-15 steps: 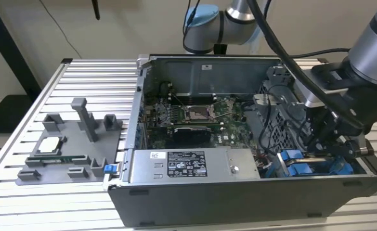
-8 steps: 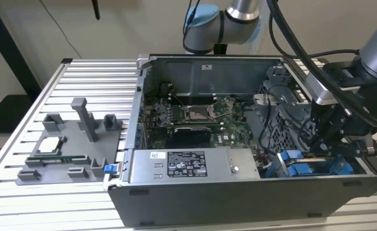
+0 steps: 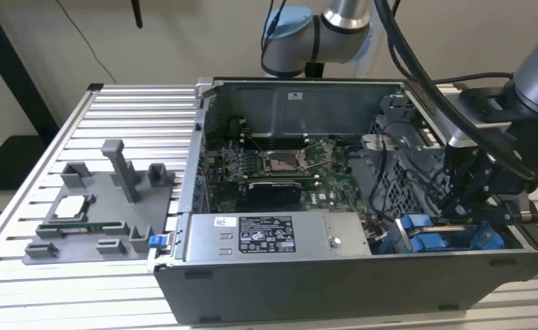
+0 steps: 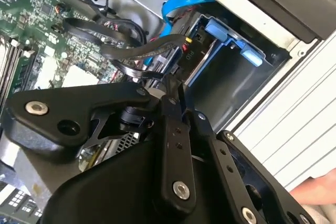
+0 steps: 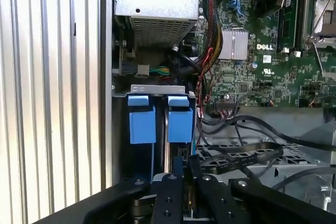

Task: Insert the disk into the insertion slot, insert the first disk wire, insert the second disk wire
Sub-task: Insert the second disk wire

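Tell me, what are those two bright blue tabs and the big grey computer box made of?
The two bright blue tabs look like moulded plastic: even colour, soft matte sheen, rounded edges. The big grey computer case looks like sheet metal, painted dark outside and bare, dull silver inside, with thin folded walls. The black gripper beside the tabs seems to be matte metal, though that is less sure.

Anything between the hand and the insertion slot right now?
No. A loop of flat black cables lies close to the hand, beside the blue-tabbed insertion slot. The cables do not seem to cross the slot's mouth.
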Controlling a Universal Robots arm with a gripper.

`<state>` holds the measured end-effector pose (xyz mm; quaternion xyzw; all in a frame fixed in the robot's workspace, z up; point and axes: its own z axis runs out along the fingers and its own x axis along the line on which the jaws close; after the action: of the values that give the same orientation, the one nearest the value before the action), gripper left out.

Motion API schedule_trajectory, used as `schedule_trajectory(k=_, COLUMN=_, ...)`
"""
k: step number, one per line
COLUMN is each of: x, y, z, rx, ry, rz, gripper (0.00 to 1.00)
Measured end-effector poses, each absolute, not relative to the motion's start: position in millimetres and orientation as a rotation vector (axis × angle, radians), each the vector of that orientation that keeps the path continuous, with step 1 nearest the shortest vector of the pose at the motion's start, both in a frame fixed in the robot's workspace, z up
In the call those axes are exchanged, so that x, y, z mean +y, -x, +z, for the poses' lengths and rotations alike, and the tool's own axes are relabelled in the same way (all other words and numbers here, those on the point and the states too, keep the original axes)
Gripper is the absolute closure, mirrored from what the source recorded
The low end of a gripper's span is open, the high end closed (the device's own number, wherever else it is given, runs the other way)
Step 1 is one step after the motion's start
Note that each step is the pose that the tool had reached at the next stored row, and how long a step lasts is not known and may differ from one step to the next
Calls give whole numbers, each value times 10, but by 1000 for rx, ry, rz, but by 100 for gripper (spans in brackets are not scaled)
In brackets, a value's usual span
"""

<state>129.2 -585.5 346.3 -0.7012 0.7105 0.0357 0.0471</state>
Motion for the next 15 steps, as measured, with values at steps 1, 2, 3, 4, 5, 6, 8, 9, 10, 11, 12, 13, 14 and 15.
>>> schedule_trajectory(k=1, x=-5854, y=-1294, z=3460, rx=2174, ry=2134, rz=110, gripper=100)
schedule_trajectory(k=2, x=-5853, y=-1298, z=3456, rx=2179, ry=2129, rz=110, gripper=100)
schedule_trajectory(k=3, x=-5852, y=-1302, z=3454, rx=2183, ry=2125, rz=111, gripper=100)
schedule_trajectory(k=4, x=-5851, y=-1306, z=3450, rx=2188, ry=2121, rz=112, gripper=100)
schedule_trajectory(k=5, x=-5850, y=-1312, z=3447, rx=2192, ry=2118, rz=112, gripper=100)
schedule_trajectory(k=6, x=-5848, y=-1318, z=3444, rx=2195, ry=2114, rz=113, gripper=100)
schedule_trajectory(k=8, x=-5846, y=-1328, z=3438, rx=2204, ry=2107, rz=114, gripper=100)
schedule_trajectory(k=9, x=-5845, y=-1330, z=3436, rx=2208, ry=2103, rz=115, gripper=100)
schedule_trajectory(k=10, x=-5844, y=-1332, z=3432, rx=2214, ry=2099, rz=117, gripper=100)
schedule_trajectory(k=11, x=-5843, y=-1334, z=3429, rx=2219, ry=2096, rz=119, gripper=100)
schedule_trajectory(k=12, x=-5843, y=-1335, z=3428, rx=2225, ry=2094, rz=124, gripper=100)
schedule_trajectory(k=13, x=-5842, y=-1335, z=3428, rx=2233, ry=2094, rz=133, gripper=100)
schedule_trajectory(k=14, x=-5842, y=-1335, z=3427, rx=2242, ry=2095, rz=145, gripper=100)
schedule_trajectory(k=15, x=-5842, y=-1335, z=3427, rx=2250, ry=2097, rz=156, gripper=100)
